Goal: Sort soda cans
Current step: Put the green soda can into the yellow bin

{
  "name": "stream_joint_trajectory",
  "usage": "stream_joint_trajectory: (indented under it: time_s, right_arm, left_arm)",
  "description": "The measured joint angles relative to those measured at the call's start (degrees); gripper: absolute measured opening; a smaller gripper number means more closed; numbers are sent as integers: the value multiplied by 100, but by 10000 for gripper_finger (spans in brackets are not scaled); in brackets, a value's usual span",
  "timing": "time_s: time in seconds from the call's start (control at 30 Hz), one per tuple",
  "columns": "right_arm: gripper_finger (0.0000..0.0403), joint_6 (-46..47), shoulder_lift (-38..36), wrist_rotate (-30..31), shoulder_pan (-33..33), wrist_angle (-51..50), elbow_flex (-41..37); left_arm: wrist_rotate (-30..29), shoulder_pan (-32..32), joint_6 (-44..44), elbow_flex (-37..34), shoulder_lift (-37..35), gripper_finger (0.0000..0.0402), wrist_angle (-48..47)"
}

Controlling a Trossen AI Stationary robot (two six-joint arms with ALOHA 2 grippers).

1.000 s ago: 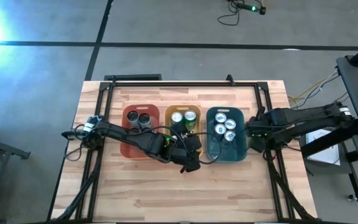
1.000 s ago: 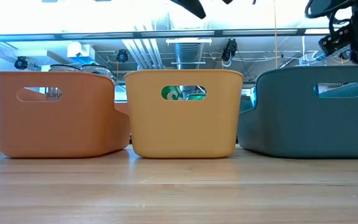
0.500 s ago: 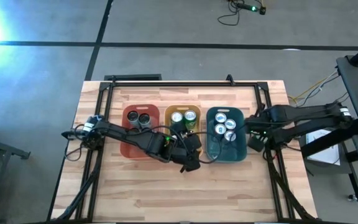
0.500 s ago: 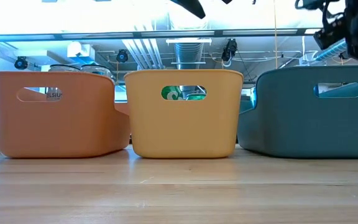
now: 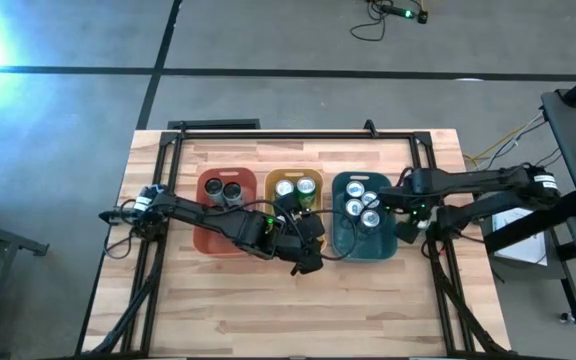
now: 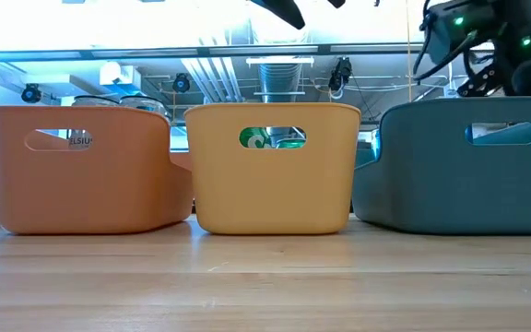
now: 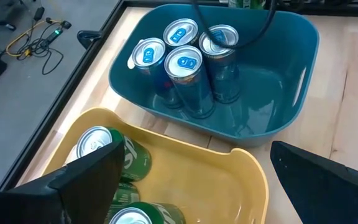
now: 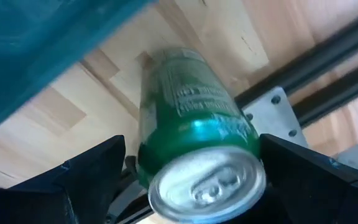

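Since a second ago, right gripper (image 5: 404, 197) swung from off the teal bin's outer side to over that bin's right rim, and now showing higher and farther left in the low view, with green lights lit on the arm; left arm unchanged. Largest, a wooden table (image 5: 268, 310) with a dark metal frame along its far and side edges, its whole near half bare and open for moving. Next, three bins in a row across the middle, close together: red bin (image 5: 203, 235) on the left, orange bin (image 5: 272, 184) in the centre, teal bin (image 5: 343, 245) on the right, narrow strips of bare wood between bins and table's side edges. Left gripper (image 5: 304, 250) over the near rim of the orange bin, fingers spread apart and holding nothing, per the left wrist view. Right gripper clamped around a green can (image 8: 194, 124), can tilted, silver top toward the wrist camera, table edge and frame rail behind it. Smallest, the sorted cans: four silver-blue cans (image 7: 186, 65) upright and bunched against the far wall of the teal bin, the rest of its floor free; green cans (image 7: 107, 152) in the orange bin; two dark cans (image 5: 223, 191) side by side at the far end of the red bin.
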Motion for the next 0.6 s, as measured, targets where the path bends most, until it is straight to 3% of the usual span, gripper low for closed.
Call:
stream_joint_trajectory:
  time_s: [0.6]
  right_arm:
    - [364, -2421, 736, 22, -18, 85, -43]
  left_arm:
    - [148, -31, -39, 0, -2, 387, -142]
